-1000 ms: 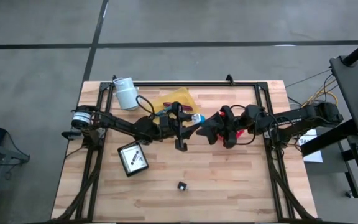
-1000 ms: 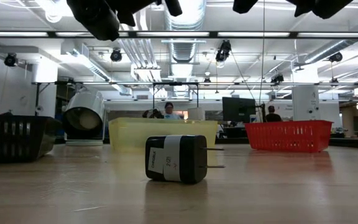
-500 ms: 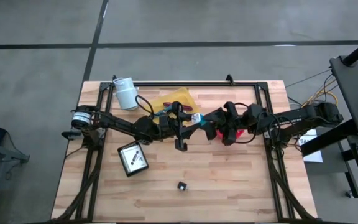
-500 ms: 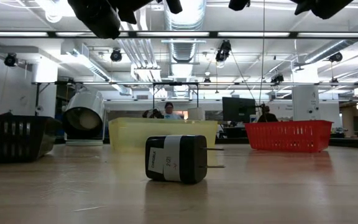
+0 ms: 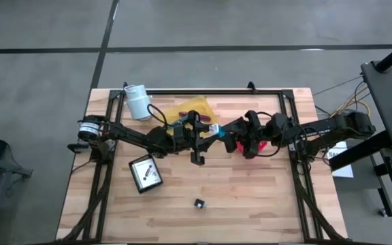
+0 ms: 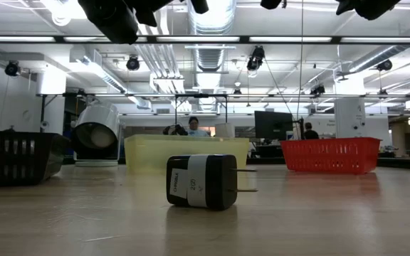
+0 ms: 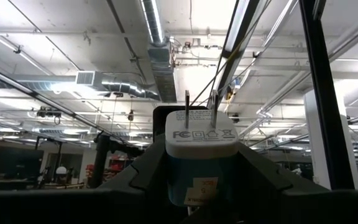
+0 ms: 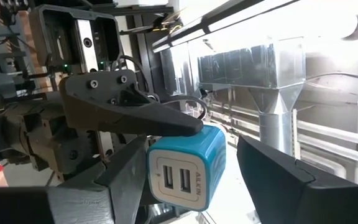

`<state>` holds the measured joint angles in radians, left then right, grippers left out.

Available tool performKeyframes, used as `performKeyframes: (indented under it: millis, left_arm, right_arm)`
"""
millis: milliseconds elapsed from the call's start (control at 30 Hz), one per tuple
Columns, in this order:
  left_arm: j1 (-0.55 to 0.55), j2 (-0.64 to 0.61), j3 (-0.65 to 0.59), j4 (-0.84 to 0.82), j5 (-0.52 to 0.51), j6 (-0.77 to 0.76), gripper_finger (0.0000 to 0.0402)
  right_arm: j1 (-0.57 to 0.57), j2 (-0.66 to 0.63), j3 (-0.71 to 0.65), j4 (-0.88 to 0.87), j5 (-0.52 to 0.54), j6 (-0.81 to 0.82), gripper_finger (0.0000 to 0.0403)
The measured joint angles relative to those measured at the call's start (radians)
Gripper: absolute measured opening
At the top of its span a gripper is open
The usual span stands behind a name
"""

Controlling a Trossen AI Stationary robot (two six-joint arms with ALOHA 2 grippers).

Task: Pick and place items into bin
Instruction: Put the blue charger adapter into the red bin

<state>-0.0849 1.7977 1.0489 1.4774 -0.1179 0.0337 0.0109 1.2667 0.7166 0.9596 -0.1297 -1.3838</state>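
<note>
Blue charger cube (image 8: 188,169) hangs in mid-air above the table's middle, clamped in my left gripper (image 7: 201,180). Its long axis lies along the line between the two arms: prongs point back toward the left wrist, USB ports face my right gripper (image 8: 191,186), whose fingers stand spread on either side without touching it. A black plug (image 6: 202,181) lies on the table.

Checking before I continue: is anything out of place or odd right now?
Yes: the left tool holds a blue charger in mid-air, prongs up, while the open right tool straddles the same charger. On the table, a black plug lies on its side, outside any bin.
</note>
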Motion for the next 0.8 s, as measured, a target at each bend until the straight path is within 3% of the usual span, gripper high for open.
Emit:
performKeyframes:
  millis: [800]
  left_arm:
    - [0.000,0.000,0.018,-0.022,0.009,-0.001,0.0130]
  right_arm:
    - [-0.001,0.000,0.013,-0.036,0.002,0.023,0.0219]
